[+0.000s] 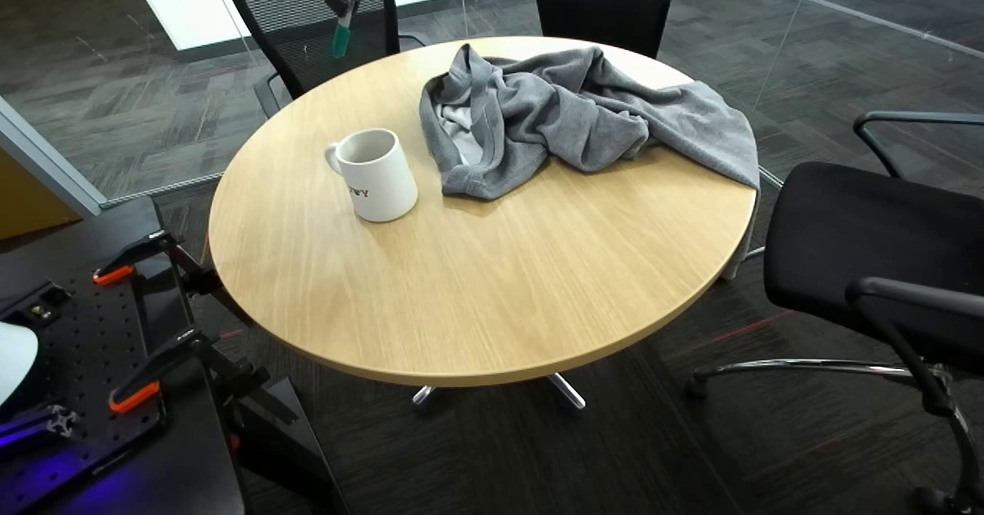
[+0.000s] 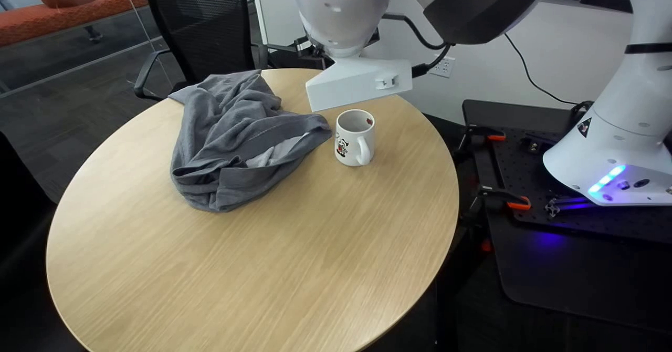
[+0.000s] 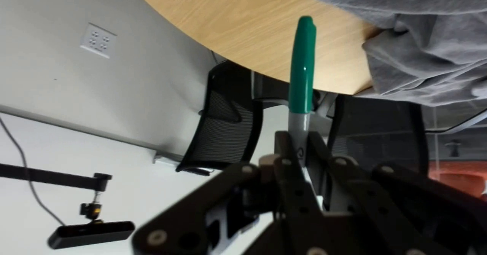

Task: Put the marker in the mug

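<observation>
A white mug with a printed picture stands upright on the round wooden table, in both exterior views [image 1: 382, 184] [image 2: 346, 144]. Its mouth looks empty. The marker has a green cap and grey body; it shows in the wrist view [image 3: 302, 68] and in an exterior view [image 1: 341, 40]. My gripper [image 3: 298, 148] is shut on the marker's grey body, with the cap sticking out beyond the fingertips. In an exterior view the gripper [image 1: 346, 1] holds it high, cap down and slightly tilted, apart from the mug. In an exterior view the arm hides the gripper and marker.
A crumpled grey cloth [image 1: 569, 123] [image 2: 226, 136] lies on the table [image 1: 492, 292] close beside the mug and hangs over one edge. Black chairs [image 1: 603, 4] [image 2: 199, 26] stand around the table. Clamps [image 1: 138, 398] hold the robot's base plate on a black stand.
</observation>
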`<state>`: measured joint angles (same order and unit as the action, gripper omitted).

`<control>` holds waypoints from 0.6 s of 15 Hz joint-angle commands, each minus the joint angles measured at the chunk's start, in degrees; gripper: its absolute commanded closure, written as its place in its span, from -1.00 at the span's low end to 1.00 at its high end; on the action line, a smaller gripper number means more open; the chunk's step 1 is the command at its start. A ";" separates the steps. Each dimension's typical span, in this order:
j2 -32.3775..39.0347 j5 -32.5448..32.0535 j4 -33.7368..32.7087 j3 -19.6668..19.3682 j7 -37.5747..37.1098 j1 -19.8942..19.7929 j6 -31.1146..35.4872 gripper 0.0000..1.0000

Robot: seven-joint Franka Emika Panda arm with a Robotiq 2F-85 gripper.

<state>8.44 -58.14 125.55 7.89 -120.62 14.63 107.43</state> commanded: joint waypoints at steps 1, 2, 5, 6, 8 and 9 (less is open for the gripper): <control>2.24 0.78 -0.68 1.51 -9.65 0.84 -10.05 0.93; 2.97 1.55 -0.88 1.81 -11.99 1.02 -12.88 0.93; 4.86 2.61 -0.53 2.29 -17.04 0.99 -15.87 0.93; 5.42 2.28 -0.36 2.36 -18.08 0.81 -15.26 0.93; 6.41 0.96 0.17 2.29 -19.90 0.53 -12.88 0.93; 6.84 0.24 0.45 2.16 -20.90 0.40 -11.94 0.93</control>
<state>14.38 -56.50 125.57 9.84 -138.24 15.55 93.80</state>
